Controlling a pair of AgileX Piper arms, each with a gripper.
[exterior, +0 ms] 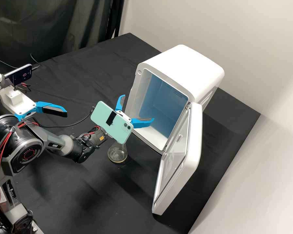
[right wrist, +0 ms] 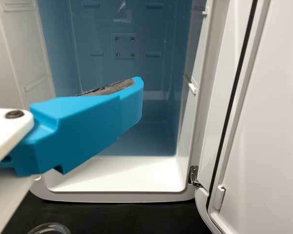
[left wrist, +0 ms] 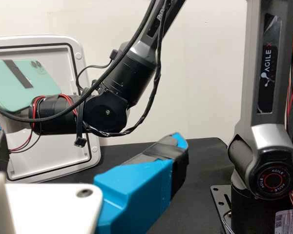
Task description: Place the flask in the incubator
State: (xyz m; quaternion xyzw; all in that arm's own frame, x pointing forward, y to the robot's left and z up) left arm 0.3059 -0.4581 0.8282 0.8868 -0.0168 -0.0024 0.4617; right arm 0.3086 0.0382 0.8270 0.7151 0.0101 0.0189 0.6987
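Right hand (exterior: 138, 108) at incubator (exterior: 185, 65) mouth, blue fingers spread wide, gripping nothing. Glass Erlenmeyer flask (exterior: 117, 153) upright on tabletop (exterior: 71, 195), just before incubator's open front, under that arm's wrist. Incubator door (exterior: 182, 152) swung open. Left hand (exterior: 60, 112) well away from incubator; fingers open.

My right gripper (exterior: 138, 108) hangs at the mouth of the open incubator (exterior: 185, 70), fingers (exterior: 143, 122) spread wide. I see the conical flask (exterior: 118, 152) upright on the black bench (exterior: 71, 188) just below those fingers, not between them.
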